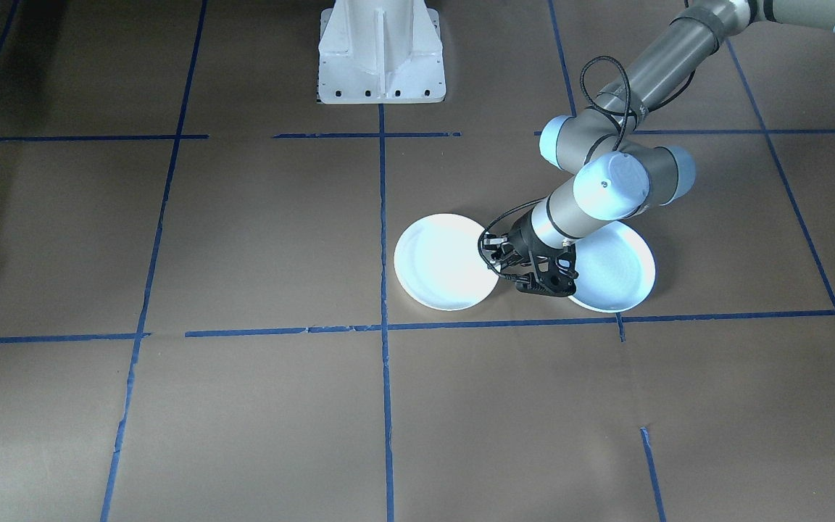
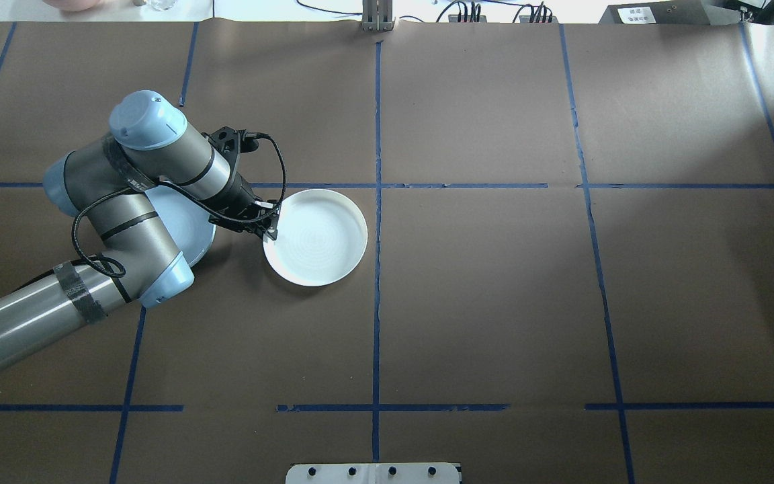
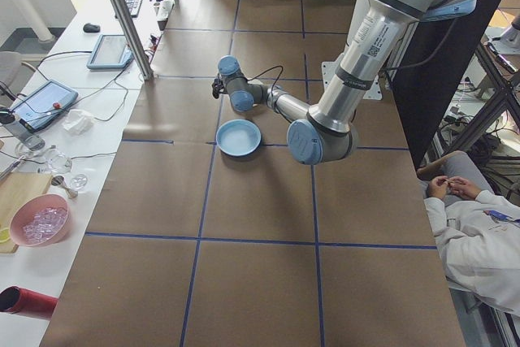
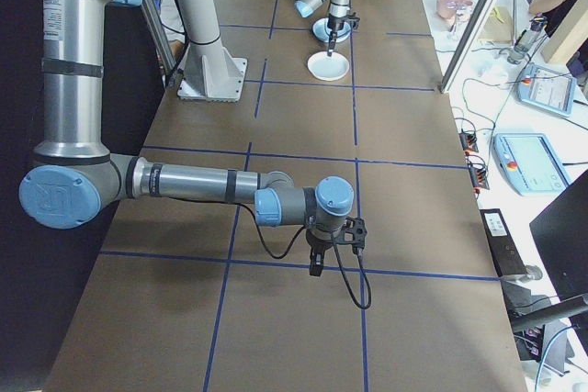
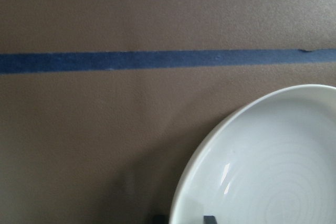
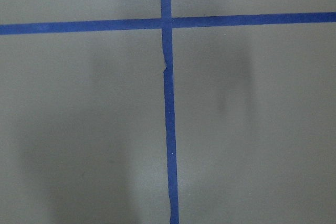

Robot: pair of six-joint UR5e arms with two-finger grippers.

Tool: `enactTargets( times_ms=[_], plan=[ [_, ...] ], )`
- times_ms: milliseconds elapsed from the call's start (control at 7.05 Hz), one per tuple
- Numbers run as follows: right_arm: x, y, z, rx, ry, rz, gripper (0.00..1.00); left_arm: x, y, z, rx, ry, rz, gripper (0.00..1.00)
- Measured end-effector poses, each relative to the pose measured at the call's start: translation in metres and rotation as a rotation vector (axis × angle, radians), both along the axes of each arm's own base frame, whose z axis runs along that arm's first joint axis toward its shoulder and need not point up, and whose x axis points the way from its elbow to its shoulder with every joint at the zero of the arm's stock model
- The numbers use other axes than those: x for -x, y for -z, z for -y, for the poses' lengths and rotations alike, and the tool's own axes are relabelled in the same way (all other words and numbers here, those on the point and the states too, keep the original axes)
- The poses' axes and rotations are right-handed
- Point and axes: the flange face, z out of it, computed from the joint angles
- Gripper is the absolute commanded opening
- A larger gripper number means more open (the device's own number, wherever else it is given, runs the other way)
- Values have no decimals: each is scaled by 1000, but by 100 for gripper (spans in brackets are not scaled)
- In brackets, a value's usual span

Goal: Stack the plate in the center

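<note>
Reaching left arm: bent low over the table, wrist and forearm covering much of the second plate (image 1: 617,272) in the overhead view.
Left gripper (image 2: 271,232): at the left rim of the first plate (image 2: 316,236); in the wrist view two dark fingertips (image 5: 209,219) at the bottom edge, one just outside the rim and one inside, close together; cannot tell whether clamped on the rim or only straddling it.
First plate: white, flat on the brown table (image 2: 494,302), just left of the centre tape line (image 2: 377,269), near the far cross line.
Second plate: white, left of the first, close beside it but apart.
Right gripper (image 4: 315,268): pointing down over a tape crossing, well apart from both plates; seen only from the side, so cannot tell how far open.
Robot base (image 1: 381,54): white, on the near edge at the centre line.
Side bench: tablet (image 3: 110,50), pink bowl (image 3: 38,221), off the far side of the table.
Person: white sleeve (image 3: 479,233), seated at the table's near side.
</note>
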Motion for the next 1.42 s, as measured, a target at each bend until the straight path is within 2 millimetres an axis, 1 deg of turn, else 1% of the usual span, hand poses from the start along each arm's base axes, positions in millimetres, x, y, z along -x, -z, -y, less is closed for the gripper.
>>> enactTargets(
  times_ms=[142,284,426,568,709,993,1135,1277,1419],
  plan=[
    [0,0,0,0,0,0,100,3,6,0,13,13,-8,0],
    [0,0,0,0,0,0,100,12,14,2,11,27,-22,0],
    [0,0,0,0,0,0,100,33,21,7,1,50,-40,0],
    [0,0,0,0,0,0,100,63,22,10,-6,75,-56,0],
    [0,0,0,0,0,0,100,99,9,8,-4,96,-61,0],
    [0,0,0,-1,0,0,100,165,-40,-3,-33,100,-41,0],
    [0,0,0,0,0,0,100,189,-68,-11,-50,87,-20,0],
    [0,0,0,0,0,0,100,204,-94,-23,-63,68,4,0],
    [0,0,0,0,1,0,100,214,-112,-29,-70,52,29,0]
  ],
)
